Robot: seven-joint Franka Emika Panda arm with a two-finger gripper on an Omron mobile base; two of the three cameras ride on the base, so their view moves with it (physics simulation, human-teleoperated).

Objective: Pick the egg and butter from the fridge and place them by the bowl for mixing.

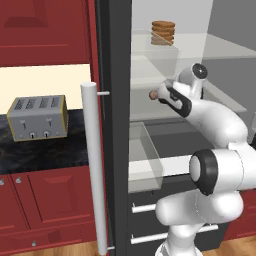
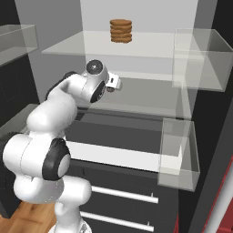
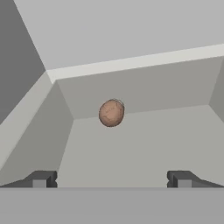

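Inside the fridge (image 2: pixel 136 86), a small brownish-pink egg (image 3: pixel 111 112) lies beyond the wide-open claw (image 3: pixel 111 179).

Matt brownish egg (image 3: pixel 111 113), clear glass fridge (image 1: pixel 114 125) shelves, brushed-metal toaster (image 1: pixel 37 117), glossy red cabinets (image 1: pixel 45 30).

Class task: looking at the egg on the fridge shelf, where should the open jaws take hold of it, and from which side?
Grip the egg across its middle, coming straight in from the fridge's open front. It is small and rounded, lying alone on the shelf.
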